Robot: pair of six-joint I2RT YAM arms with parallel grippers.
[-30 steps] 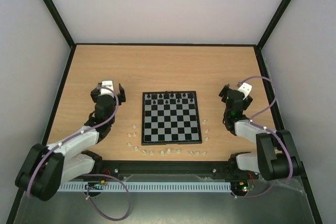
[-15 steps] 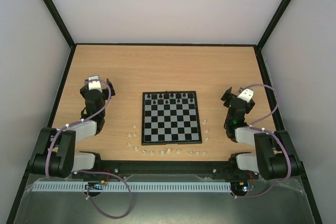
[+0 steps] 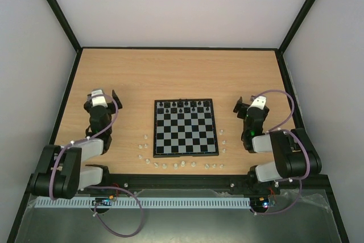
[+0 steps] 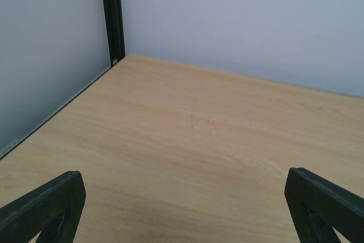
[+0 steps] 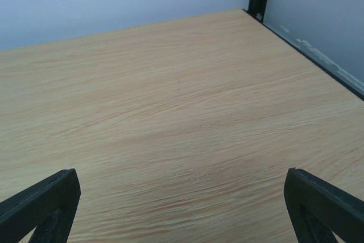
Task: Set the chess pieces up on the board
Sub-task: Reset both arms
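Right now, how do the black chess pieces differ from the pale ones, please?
The black chess pieces stand in two rows along the far edge of the board; the pale pieces sit off it, round its left, near and right sides. Black ones are dark, pale ones whitish. Both are tiny.

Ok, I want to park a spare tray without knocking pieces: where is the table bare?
The whole far strip of table, between the board and the back wall, is bare, corners included. Crowded: white pieces ring the board's near edge and near sides; black pieces stand along its two far rows.
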